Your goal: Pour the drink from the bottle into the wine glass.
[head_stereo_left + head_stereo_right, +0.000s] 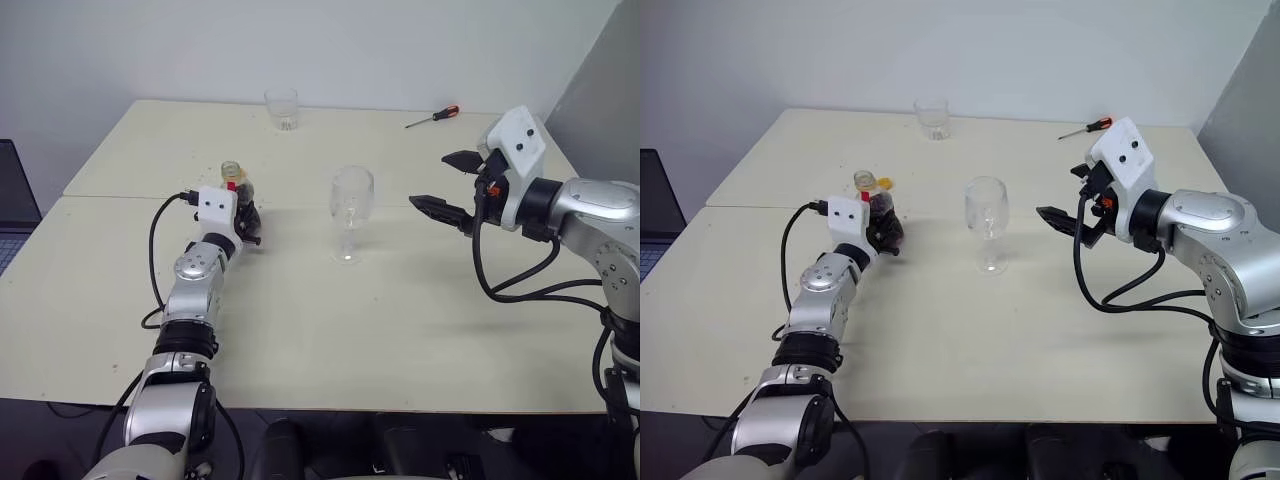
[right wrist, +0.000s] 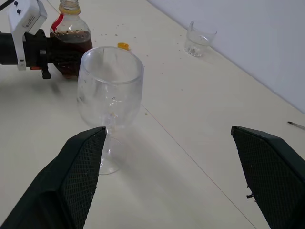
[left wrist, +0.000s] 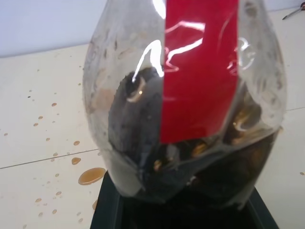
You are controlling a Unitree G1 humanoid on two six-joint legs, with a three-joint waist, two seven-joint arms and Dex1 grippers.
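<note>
The small clear bottle [image 1: 234,187] with a red label strip stands upright on the left of the table, its neck open. Its yellow cap [image 1: 885,184] lies on the table just behind it. Dark brown drink [image 2: 71,39] fills its lower part. My left gripper [image 1: 247,216] is shut on the bottle's body, and the bottle [image 3: 190,95] looms close in the left wrist view. The empty wine glass [image 1: 351,203] stands upright at mid-table, to the right of the bottle. My right gripper [image 1: 429,181] hovers open to the right of the wine glass [image 2: 110,86], holding nothing.
A short clear tumbler [image 1: 282,108] stands near the table's far edge. A screwdriver [image 1: 433,117] with a red handle lies at the far right. Brown drops and a small puddle [image 3: 91,175] dot the table by the bottle. A seam [image 1: 300,208] runs across the table.
</note>
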